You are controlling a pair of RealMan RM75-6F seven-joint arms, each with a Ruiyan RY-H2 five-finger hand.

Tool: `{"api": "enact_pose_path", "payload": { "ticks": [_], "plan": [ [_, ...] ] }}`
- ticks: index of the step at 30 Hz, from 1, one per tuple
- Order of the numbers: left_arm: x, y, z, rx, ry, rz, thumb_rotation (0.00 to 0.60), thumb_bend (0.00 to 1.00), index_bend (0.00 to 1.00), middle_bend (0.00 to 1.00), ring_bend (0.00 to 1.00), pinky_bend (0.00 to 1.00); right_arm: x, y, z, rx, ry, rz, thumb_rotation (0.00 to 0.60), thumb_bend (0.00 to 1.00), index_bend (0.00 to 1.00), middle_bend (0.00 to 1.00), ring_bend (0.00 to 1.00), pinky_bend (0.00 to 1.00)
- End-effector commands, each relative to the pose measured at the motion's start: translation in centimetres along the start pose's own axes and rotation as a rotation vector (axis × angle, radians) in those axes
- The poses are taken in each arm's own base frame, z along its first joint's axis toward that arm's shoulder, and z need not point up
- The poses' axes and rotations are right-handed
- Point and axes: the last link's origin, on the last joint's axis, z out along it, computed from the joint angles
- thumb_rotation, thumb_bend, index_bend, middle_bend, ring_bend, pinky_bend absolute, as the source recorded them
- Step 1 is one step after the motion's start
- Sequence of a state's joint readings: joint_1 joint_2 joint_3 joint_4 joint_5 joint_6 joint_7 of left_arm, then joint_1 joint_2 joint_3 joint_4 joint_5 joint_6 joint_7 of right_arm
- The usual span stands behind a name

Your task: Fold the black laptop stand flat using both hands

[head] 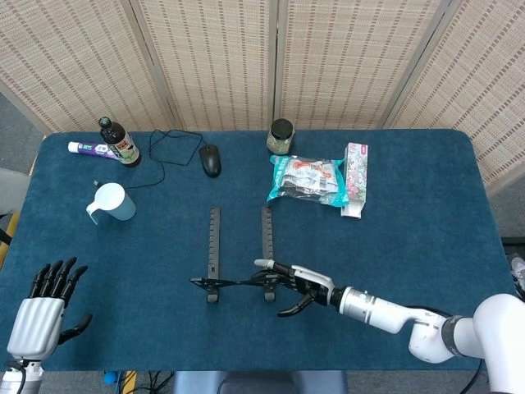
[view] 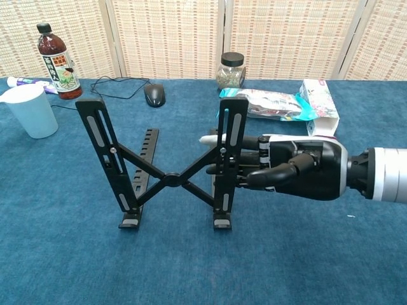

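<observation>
The black laptop stand (view: 166, 166) stands unfolded near the middle of the blue tabletop (view: 63, 254), its two slotted uprights raised and joined by a crossed brace, with its flat notched rails lying behind on the cloth.

The right robot hand (view: 289, 173) reaches in from the right side at the stand's right upright. Its fingers (view: 257, 141) lie against the far side of that upright while the thumb curls forward just beside it; whether the hand actually grips the bar cannot be told from either view.

The left robot hand (head: 39, 312) shows only in the head view, at the near left corner of the tabletop, well apart from the stand, fingers spread and holding nothing.

Farther back sit a pale blue cup (view: 28, 111), a dark bottle (view: 52, 62), a computer mouse (view: 154, 95), a lidded jar (view: 231, 70) and a snack packet (view: 273, 103).
</observation>
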State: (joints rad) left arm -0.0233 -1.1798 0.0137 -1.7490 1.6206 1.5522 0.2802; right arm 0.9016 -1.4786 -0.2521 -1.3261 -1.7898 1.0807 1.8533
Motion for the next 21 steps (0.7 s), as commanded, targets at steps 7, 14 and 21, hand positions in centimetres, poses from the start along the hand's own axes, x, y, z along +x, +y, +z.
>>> {"api": "enact_pose_path", "payload": {
  "ticks": [7,14,21],
  "plan": [
    [-0.5,0.3,1.9,-0.077,-0.065,-0.024,0.600,0.17,0.12,0.03,0.00,0.02,0.8,-4.3,-2.5,0.129,0.050,-0.103,0.600,0.00,0.00,0.18,0.00,0.02],
    [-1.2,1.2,5.3,-0.189,-0.194,-0.102,0.600,0.17,0.12,0.04,0.00,0.02,1.1,-8.0,-6.4,0.222,0.139,-0.179,0.600,0.00,0.00,0.18,0.00,0.02],
    [-2.3,3.1,8.6,-0.306,-0.324,-0.147,0.600,0.17,0.17,0.04,0.01,0.02,1.0,-9.8,-9.5,0.260,0.210,-0.219,0.600,0.00,0.00,0.18,0.00,0.02]
  ]
}}
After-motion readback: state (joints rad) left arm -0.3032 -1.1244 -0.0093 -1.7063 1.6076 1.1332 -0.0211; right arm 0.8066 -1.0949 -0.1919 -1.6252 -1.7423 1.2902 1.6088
